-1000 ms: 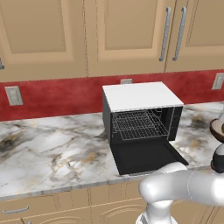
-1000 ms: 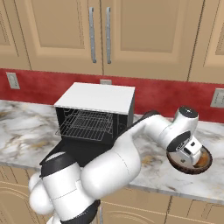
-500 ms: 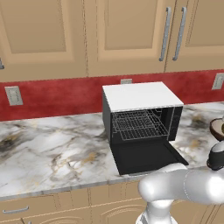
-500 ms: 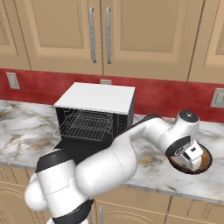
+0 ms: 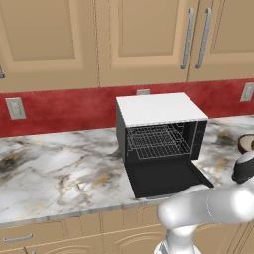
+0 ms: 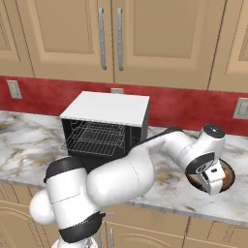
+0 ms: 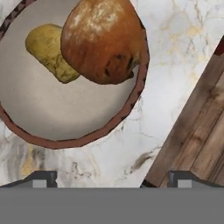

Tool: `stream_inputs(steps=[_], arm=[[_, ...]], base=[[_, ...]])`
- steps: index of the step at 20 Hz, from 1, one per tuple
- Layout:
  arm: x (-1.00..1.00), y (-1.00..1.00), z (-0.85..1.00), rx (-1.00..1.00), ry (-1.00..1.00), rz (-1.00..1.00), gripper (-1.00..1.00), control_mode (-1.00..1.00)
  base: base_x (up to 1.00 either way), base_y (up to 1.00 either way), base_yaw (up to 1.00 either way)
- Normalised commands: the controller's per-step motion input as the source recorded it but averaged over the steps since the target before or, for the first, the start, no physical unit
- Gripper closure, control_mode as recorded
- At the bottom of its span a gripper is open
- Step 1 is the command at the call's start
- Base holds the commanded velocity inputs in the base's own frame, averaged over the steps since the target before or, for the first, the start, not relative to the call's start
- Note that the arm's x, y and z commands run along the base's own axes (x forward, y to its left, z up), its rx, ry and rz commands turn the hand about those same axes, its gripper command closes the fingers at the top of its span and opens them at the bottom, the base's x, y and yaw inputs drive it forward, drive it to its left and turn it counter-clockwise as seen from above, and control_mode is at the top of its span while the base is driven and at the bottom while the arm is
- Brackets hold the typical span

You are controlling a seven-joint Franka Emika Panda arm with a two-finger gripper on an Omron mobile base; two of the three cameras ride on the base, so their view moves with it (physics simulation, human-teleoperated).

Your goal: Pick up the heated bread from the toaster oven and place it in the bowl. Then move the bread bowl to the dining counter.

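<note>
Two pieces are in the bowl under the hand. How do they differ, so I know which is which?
The brown round roll is clearly bigger than the yellow lump. The roll is orange-brown with pale dusting and dark spots; the lump is dull yellow-tan. The roll looks smooth and domed, the lump knobbly. The roll lies over the rim of the bowl; the lump sits further inside. Both are in the same bowl, touching or overlapping.

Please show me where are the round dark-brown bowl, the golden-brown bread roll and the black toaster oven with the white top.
Round dark-brown bowl (image 7: pixel 131 107): hand view, on its brown rim.
Golden-brown bread roll (image 7: pixel 103 39): hand view, on its crust.
Black toaster oven with white top (image 5: pixel 159 108): left base view, on its flat top.
</note>
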Motion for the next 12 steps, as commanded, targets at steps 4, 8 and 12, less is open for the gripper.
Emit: stream_inputs(steps=[4,8,12], arm=[[0.00,-0.12,-0.12,0.09,0.09,-0.23,-1.00,-1.00],[0.11,-0.01,-0.18,0.05,0.08,-0.19,-1.00,-1.00],[0.24,0.00,-0.27,0.00,0.04,-0.16,-1.00,-1.00]], base=[[0.00,0.00,0.00],[0.00,0.00,0.00],[0.00,0.00,0.00]])
